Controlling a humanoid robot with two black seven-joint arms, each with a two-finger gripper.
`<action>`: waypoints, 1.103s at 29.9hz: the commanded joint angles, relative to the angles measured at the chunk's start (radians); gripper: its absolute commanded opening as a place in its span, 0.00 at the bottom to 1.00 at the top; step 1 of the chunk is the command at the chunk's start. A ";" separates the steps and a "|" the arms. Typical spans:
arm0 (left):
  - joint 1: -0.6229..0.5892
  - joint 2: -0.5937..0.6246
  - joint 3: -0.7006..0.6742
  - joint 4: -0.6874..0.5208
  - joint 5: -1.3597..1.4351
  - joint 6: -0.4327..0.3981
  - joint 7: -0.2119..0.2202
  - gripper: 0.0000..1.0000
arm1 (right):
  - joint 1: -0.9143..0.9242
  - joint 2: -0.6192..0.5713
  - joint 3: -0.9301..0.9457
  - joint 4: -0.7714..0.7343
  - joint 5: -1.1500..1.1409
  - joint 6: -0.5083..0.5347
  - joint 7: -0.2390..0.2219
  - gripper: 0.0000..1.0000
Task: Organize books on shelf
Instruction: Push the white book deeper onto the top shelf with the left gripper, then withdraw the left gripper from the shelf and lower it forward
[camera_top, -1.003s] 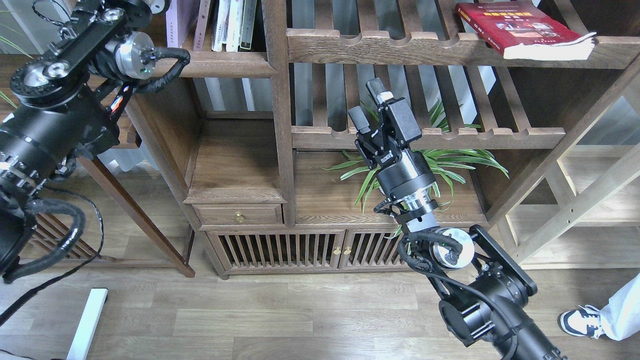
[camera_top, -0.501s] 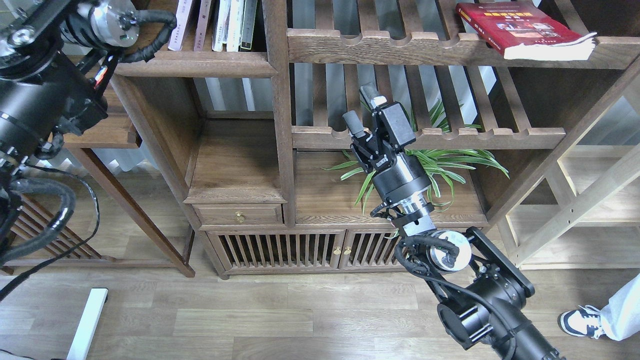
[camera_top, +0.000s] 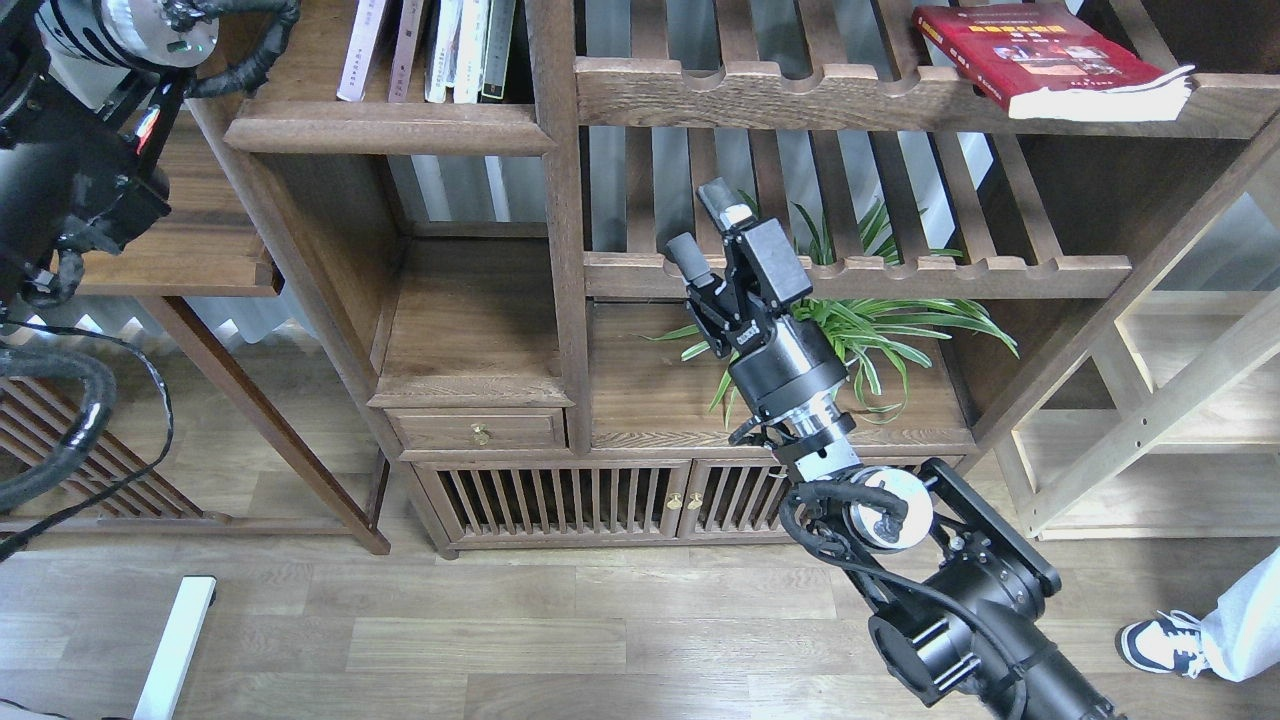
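A thick red book (camera_top: 1040, 55) lies flat on the upper slatted shelf at the top right, its pages hanging over the rail. On the solid dark-brown shelf (camera_top: 390, 130) at the top left, a pale lavender book (camera_top: 355, 50) leans upright. Beside it stand a brownish-mauve book (camera_top: 405, 45) and thin white-spined books (camera_top: 455, 50). My right gripper (camera_top: 700, 222) is open and empty in front of the middle slatted rail, pointing up and left, well below both shelves. My left arm (camera_top: 70, 170) rises along the left edge. Its gripper is out of view above the frame.
A spider plant (camera_top: 870, 320) sits in the compartment behind my right wrist. The bookcase's upright post (camera_top: 560, 250) stands just left of the right gripper. A small drawer (camera_top: 478, 432) and slatted doors (camera_top: 560, 500) lie below. A person's shoe (camera_top: 1160, 640) is at the bottom right.
My left arm has swung up and to the left, away from the top-left shelf, uncovering the lavender book. My right gripper has shifted left and slightly down, still open.
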 joint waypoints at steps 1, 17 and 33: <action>0.039 0.036 0.003 -0.035 -0.020 -0.085 0.003 0.39 | 0.000 0.000 0.010 0.000 0.000 0.001 0.003 0.99; 0.182 0.130 -0.063 -0.311 -0.187 -0.334 -0.027 0.43 | 0.003 0.000 0.044 0.002 0.002 0.036 0.008 0.99; 0.434 0.090 -0.123 -0.660 -0.249 -0.357 -0.042 0.47 | 0.032 0.000 0.083 0.005 0.002 0.008 0.009 0.98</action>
